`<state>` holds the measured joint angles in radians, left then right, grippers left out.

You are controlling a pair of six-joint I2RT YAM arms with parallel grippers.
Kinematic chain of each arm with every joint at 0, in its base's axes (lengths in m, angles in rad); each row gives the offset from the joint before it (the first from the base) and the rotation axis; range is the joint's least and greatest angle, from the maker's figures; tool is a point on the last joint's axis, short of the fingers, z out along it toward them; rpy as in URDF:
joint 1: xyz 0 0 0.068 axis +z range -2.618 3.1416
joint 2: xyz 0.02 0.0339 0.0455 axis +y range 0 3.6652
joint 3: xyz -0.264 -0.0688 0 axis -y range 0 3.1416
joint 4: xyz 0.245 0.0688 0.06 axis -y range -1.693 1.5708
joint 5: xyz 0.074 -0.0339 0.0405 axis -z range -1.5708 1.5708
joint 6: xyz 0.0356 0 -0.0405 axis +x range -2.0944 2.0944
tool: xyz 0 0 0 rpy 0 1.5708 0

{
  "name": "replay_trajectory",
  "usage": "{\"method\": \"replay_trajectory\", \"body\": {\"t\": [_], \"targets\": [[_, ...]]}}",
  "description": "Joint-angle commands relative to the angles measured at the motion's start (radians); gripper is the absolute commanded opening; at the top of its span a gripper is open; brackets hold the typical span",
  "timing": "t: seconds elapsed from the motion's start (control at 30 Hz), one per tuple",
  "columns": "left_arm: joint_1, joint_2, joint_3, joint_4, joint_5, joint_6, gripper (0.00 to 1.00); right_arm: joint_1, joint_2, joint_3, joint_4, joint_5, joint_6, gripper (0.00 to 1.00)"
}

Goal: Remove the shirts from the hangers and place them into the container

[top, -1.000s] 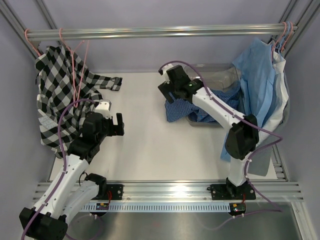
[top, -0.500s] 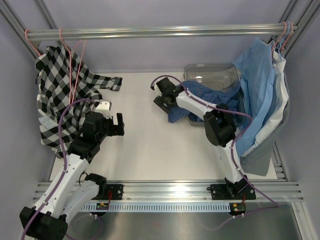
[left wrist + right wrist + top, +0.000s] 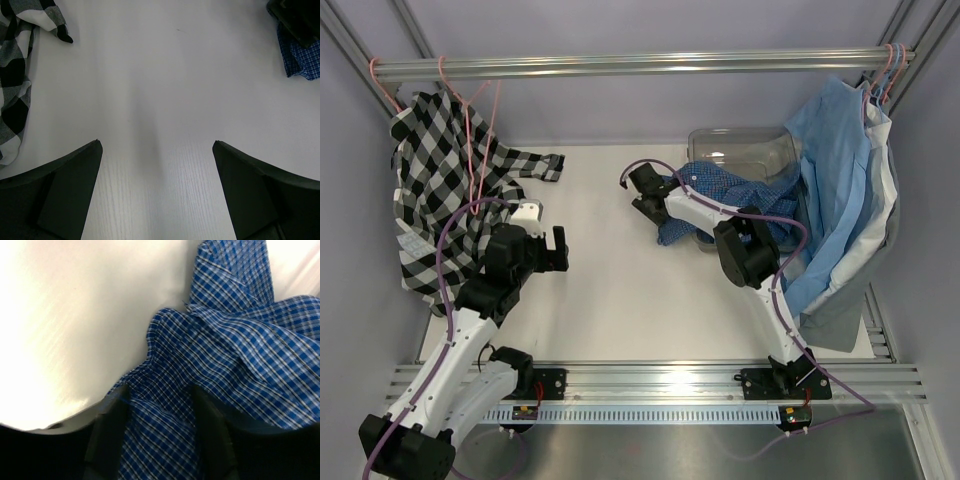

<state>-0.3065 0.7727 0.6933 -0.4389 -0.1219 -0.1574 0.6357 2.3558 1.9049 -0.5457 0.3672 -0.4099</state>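
The dark blue shirt (image 3: 225, 365) fills the gap between the jaws of the right gripper (image 3: 159, 392) and runs past the picture's edges; if they pinch it, I cannot tell. Left of the jaws of the left gripper (image 3: 156, 145), the black-and-white shirt (image 3: 15, 75) is cut off.

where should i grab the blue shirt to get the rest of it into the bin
The bunched part of the blue shirt that spills over the bin's left wall onto the table, taken from above: it stands up in folds, and the right hand straddles one.
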Motion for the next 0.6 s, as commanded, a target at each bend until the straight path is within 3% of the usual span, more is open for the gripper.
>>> {"method": "replay_trajectory", "body": {"t": [0.0,0.3,0.57], "targets": [[-0.005,-0.012,-0.006,0.049,-0.013,0.005,0.99,-0.007,0.026,0.034,-0.031,-0.016,0.005,0.54],[-0.005,-0.009,-0.006,0.049,-0.018,0.007,0.99,-0.016,0.01,0.029,-0.066,-0.004,0.031,0.0],[-0.005,-0.013,-0.005,0.049,-0.032,0.01,0.99,-0.014,-0.167,0.028,-0.083,-0.005,0.071,0.0]]}}
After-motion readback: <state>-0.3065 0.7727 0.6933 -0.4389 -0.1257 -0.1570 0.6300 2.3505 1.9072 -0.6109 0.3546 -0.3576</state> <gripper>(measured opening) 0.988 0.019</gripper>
